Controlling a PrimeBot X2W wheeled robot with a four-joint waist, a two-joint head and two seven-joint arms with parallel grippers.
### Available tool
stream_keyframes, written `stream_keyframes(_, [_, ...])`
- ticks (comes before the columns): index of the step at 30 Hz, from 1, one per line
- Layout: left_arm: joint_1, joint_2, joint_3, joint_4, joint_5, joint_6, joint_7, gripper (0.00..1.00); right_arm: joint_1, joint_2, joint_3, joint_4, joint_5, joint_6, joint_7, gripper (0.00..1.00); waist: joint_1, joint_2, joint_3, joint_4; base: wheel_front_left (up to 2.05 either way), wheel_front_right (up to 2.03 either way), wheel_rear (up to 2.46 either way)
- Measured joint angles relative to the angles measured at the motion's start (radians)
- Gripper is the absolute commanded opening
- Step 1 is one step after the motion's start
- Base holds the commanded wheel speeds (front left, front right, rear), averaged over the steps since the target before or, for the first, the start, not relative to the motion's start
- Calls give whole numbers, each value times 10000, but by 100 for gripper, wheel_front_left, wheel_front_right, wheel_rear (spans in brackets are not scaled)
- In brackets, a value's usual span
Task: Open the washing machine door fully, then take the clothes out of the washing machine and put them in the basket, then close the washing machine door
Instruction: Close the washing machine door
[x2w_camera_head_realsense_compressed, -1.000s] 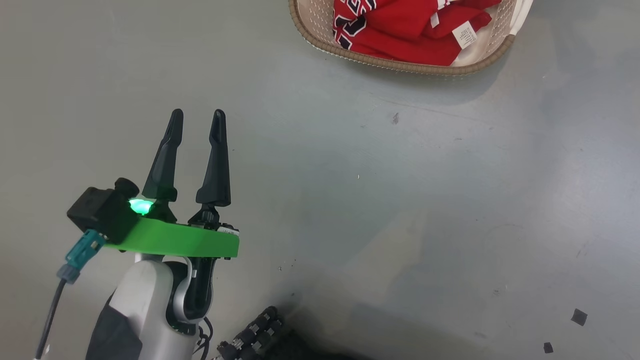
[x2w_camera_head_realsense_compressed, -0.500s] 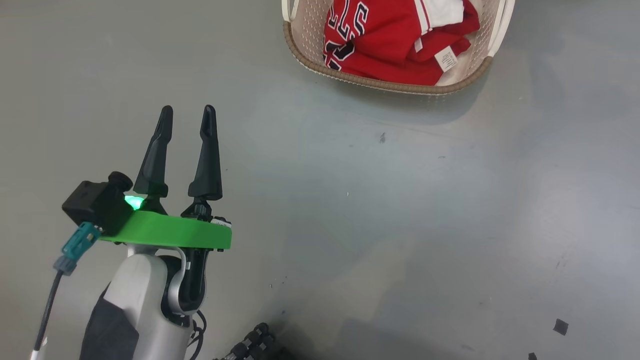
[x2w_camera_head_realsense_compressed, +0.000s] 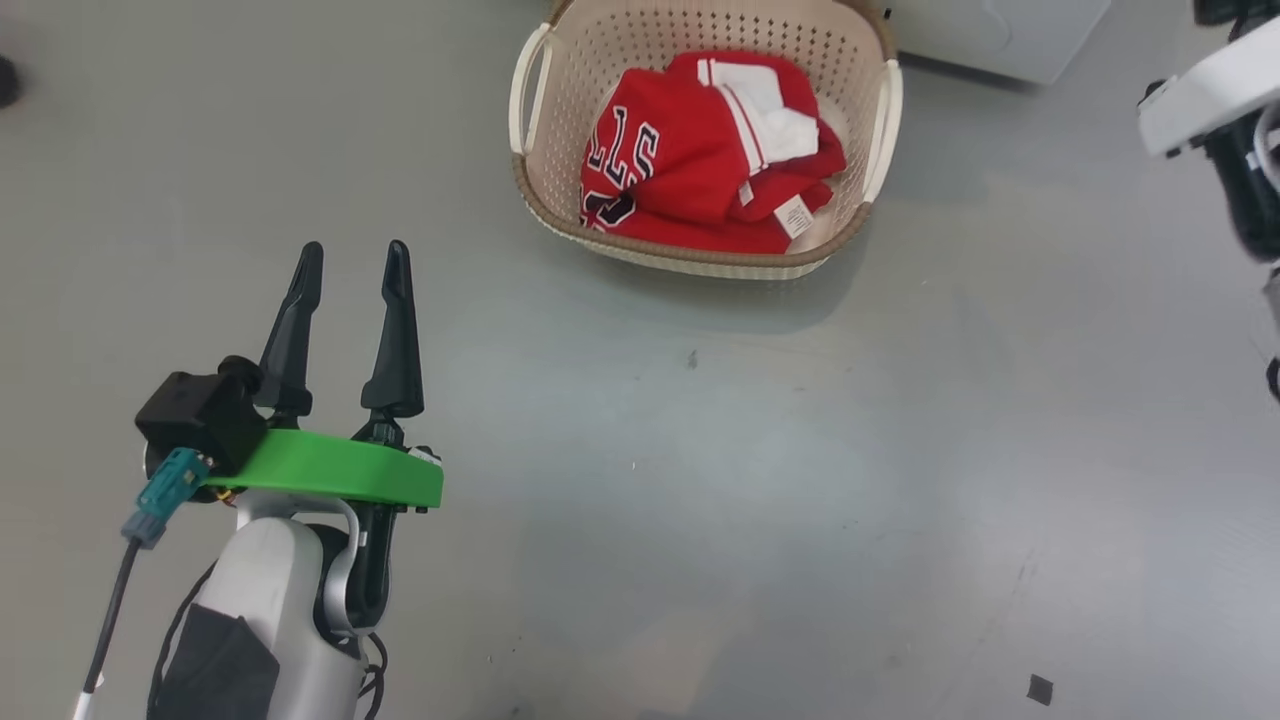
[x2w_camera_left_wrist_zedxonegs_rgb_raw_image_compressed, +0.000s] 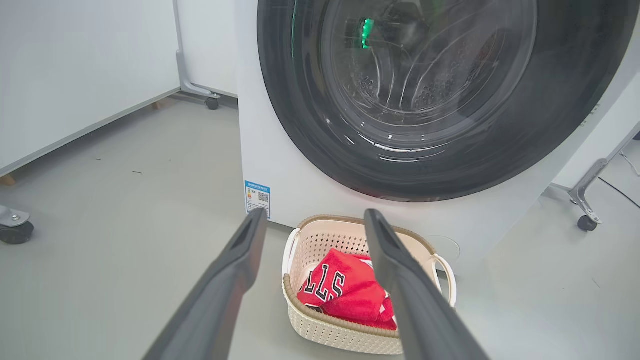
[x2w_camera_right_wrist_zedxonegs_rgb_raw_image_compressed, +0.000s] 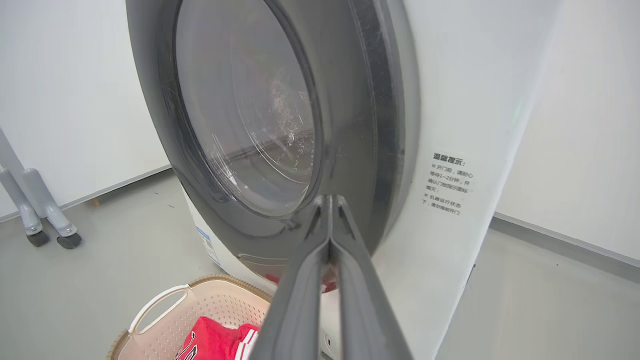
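Note:
The cream basket (x2w_camera_head_realsense_compressed: 690, 262) stands on the grey floor with the red clothes (x2w_camera_head_realsense_compressed: 680, 160) piled inside. My left gripper (x2w_camera_head_realsense_compressed: 353, 250) hovers open and empty over the floor, to the left of the basket and nearer me. In the left wrist view the left gripper (x2w_camera_left_wrist_zedxonegs_rgb_raw_image_compressed: 314, 214) points at the basket (x2w_camera_left_wrist_zedxonegs_rgb_raw_image_compressed: 345, 335), the clothes (x2w_camera_left_wrist_zedxonegs_rgb_raw_image_compressed: 345, 295) and the washing machine (x2w_camera_left_wrist_zedxonegs_rgb_raw_image_compressed: 280, 150), whose door (x2w_camera_left_wrist_zedxonegs_rgb_raw_image_compressed: 300, 115) looks flush with its front. My right gripper (x2w_camera_right_wrist_zedxonegs_rgb_raw_image_compressed: 328, 198) is shut and empty, its tips close to the black rim of the door (x2w_camera_right_wrist_zedxonegs_rgb_raw_image_compressed: 240, 125); contact is unclear.
A corner of the washing machine (x2w_camera_head_realsense_compressed: 1000, 35) and my pale right arm (x2w_camera_head_realsense_compressed: 1200, 90) sit at the top right. White panels on caster feet (x2w_camera_left_wrist_zedxonegs_rgb_raw_image_compressed: 582, 222) flank the washer, with more grey legs (x2w_camera_right_wrist_zedxonegs_rgb_raw_image_compressed: 35, 215) at its other side. A small black scrap (x2w_camera_head_realsense_compressed: 1040, 688) lies on the floor.
The head camera has tilted up, so the whole basket, a washer corner and the right arm now show. My left gripper stays open in about the same place.

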Motion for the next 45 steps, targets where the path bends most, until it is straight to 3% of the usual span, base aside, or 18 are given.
stream_keyframes(8, [340,6,370,445,454,-75,2,100,1437,692,-497,-59,399,-219,0,0,0,0,-1024,-732,0,0,0])
stream_keyframes(11, [461,8,502,543,608,-75,0,100,1894,941,-1221,-407,840,-535,-2,0,0,0,-1408,-1020,0,0,0])
stream_keyframes(16, [766,15,633,633,738,-75,0,100,2844,1135,-1724,-842,965,-704,-2,0,0,0,-1990,-1516,0,0,0])
stream_keyframes(31, [1305,36,986,834,1035,-75,0,100,5335,1616,-2842,-1996,978,-974,-2,0,-1,0,-3229,-2724,0,0,0])
stream_keyframes(42, [1568,50,1104,945,1032,-119,0,100,6822,1962,-3269,-2704,748,-1055,-2,0,0,0,-3708,-3117,0,0,0])
stream_keyframes(43, [1587,52,1112,957,1032,-119,0,100,6961,2015,-3267,-2738,715,-1055,-2,67,0,0,-3744,-3130,0,0,0])
stream_keyframes(44, [1607,52,1122,963,1034,-119,2,100,7106,2057,-3267,-2801,633,-1055,-2,100,0,0,-3780,-3142,0,0,0])
stream_keyframes(45, [1632,52,1143,959,1043,-121,2,100,7235,2079,-3267,-2871,546,-1055,-2,100,-1,0,-3812,-3153,0,0,0])
